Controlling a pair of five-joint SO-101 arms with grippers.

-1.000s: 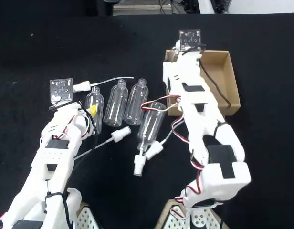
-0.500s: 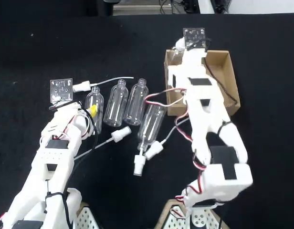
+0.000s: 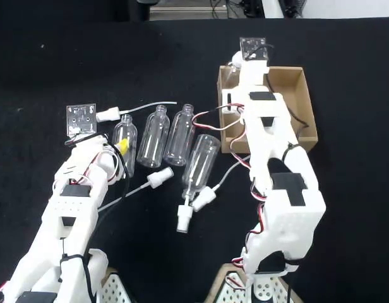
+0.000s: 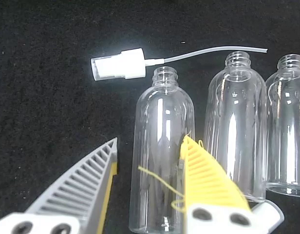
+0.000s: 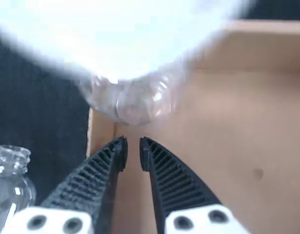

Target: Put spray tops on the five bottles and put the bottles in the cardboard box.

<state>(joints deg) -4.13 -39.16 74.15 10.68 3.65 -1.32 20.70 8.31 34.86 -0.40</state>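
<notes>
Three clear uncapped bottles lie side by side: one (image 3: 124, 136), a second (image 3: 153, 136) and a third (image 3: 180, 134). Another bottle (image 3: 199, 165) lies slanted below them. My left gripper (image 4: 150, 141) is open, its grey and yellow fingers on either side of the leftmost bottle (image 4: 162, 126). A spray top (image 4: 118, 63) with a long tube lies just past that bottle's neck. My right arm (image 3: 264, 120) stretches over the cardboard box (image 3: 308, 107). Its gripper (image 5: 133, 141) is shut and empty, right on the near side of a bottle (image 5: 133, 100) that lies at the box's far left corner.
Three loose spray tops lie on the black table: one (image 3: 158, 178) below the bottle row and two (image 3: 204, 199) (image 3: 184, 219) by the slanted bottle's neck. The box floor (image 5: 228, 136) beside the bottle is bare. Red and white cables hang from the right arm.
My right arm has come down lower over the box and shut its gripper. The left arm and the bottles on the table have stayed put.
</notes>
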